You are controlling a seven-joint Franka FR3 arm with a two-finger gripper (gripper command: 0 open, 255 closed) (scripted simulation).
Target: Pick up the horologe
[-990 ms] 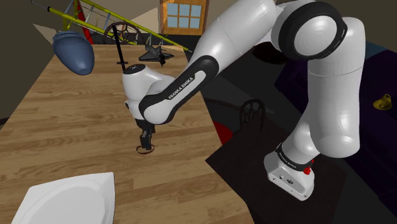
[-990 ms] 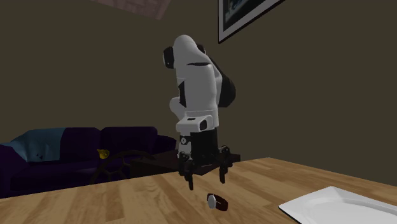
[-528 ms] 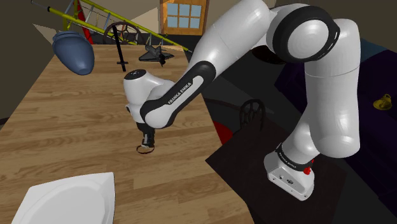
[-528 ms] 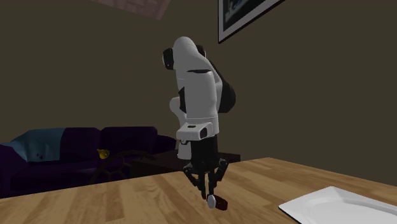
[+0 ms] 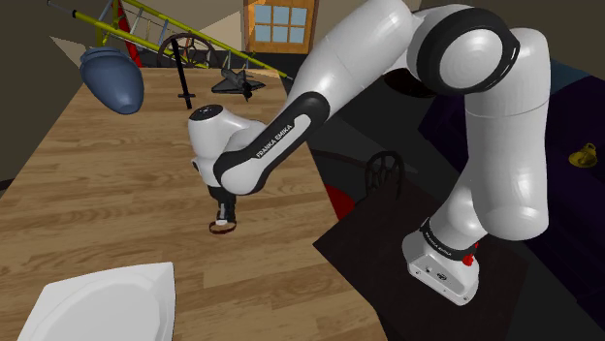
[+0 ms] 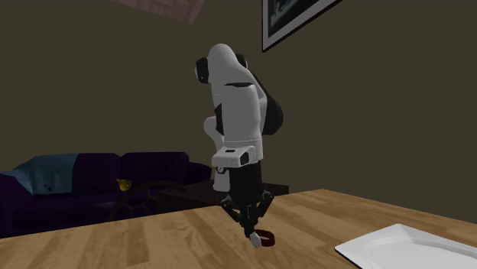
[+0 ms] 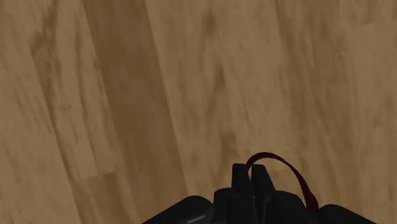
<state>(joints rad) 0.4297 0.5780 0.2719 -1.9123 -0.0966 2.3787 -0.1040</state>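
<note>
On the wood table (image 5: 107,184), near the edge toward the stand: arm (image 5: 388,58) reaches down from the shoulder view's right, wrist bent over, gripper (image 5: 225,215) pointing straight down at the boards. Watch (image 5: 224,228) sits directly under the fingertips, apparently resting on the table, well apart from the white plate (image 5: 107,300). Second exterior view: gripper (image 6: 251,232) drawn together to a point, watch (image 6: 262,240) at the tips, its pale face and dark band poking out to that view's right. Wrist view: fingers (image 7: 240,184) all but meeting, and the dark red strap (image 7: 289,170) arcs out from between them in a loop to one side. So the gripper looks clamped on the case, not round the strap. The loop runs sideways from the pinch, off the gripper's centre line. Judgement: grip made, watch not yet raised. Next move is a straight lift. The off-centre load may swing, or slip from so thin a pinch.
</note>
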